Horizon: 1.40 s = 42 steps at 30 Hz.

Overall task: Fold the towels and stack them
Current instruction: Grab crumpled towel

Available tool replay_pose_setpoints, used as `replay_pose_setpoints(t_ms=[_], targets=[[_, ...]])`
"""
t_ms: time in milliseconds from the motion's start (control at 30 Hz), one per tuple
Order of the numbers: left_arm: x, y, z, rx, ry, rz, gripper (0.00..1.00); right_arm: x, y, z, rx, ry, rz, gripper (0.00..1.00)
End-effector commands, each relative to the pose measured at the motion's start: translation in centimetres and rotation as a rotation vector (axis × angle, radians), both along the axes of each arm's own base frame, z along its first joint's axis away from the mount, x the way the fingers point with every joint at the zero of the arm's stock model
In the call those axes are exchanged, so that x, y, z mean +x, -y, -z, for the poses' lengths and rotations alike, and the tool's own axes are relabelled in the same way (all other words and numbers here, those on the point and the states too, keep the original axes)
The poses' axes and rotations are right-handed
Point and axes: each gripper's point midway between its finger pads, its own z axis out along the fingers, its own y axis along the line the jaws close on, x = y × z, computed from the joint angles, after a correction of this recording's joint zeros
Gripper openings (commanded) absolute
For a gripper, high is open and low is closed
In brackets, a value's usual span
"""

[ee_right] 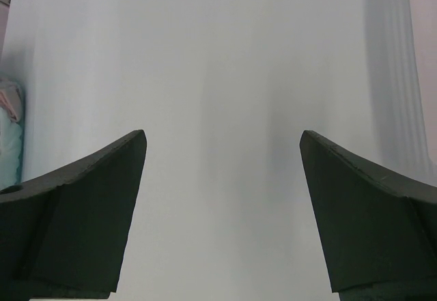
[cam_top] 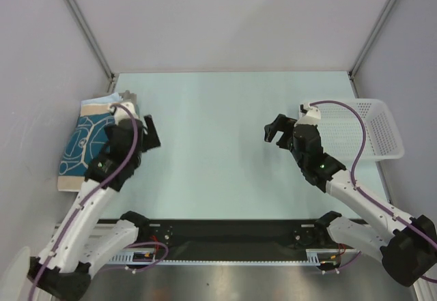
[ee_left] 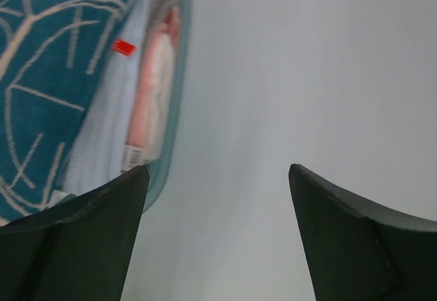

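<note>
At my left, the towels [cam_top: 82, 144] look soft and limp; my left gripper [ee_left: 218, 171], spread wide and empty, should pinch a corner.

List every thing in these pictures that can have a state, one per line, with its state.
Dark teal cloth towel with white line drawing: flat on top of the stack.
Plain light blue cloth towel: under the teal one.
White plastic mesh basket: upright, nothing seen inside.
Left gripper: open, empty.
Right gripper: open, empty.
</note>
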Motion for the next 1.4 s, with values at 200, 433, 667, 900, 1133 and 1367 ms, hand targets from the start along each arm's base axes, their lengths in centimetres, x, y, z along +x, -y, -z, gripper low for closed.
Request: replay_pose_setpoints(t_ms=[200,433,667,900,1133,1367], targets=[[4.6,-12.5,-2.0,-0.162,0.023,-0.607,0.87,0.1,0.5,-1.0,-0.005,0.037,0.006,1.00],[4.2,-18.3,2.8,-0.159,-0.032,-0.932,0.86,0.0,0.2,-1.0,-0.002,0.035,-0.014,0.99],[4.9,-20.9,7.6,-0.228,-0.135,-1.034,0.84,-0.1,0.2,-1.1,0.002,0.038,-0.015,1.00],[5.2,-22.3,9.7,-0.245,-0.180,-1.043,0.80,-0.2,0.0,-1.0,0.004,0.033,-0.028,1.00],[5.5,-22.4,8.3,-0.272,-0.134,-1.012,0.24,-0.2,0.0,-1.1,0.005,0.037,-0.030,1.00],[5.7,-21.9,3.0,-0.278,-0.025,-0.943,0.00,-0.2,0.0,-0.9,0.002,0.032,-0.031,1.00]])
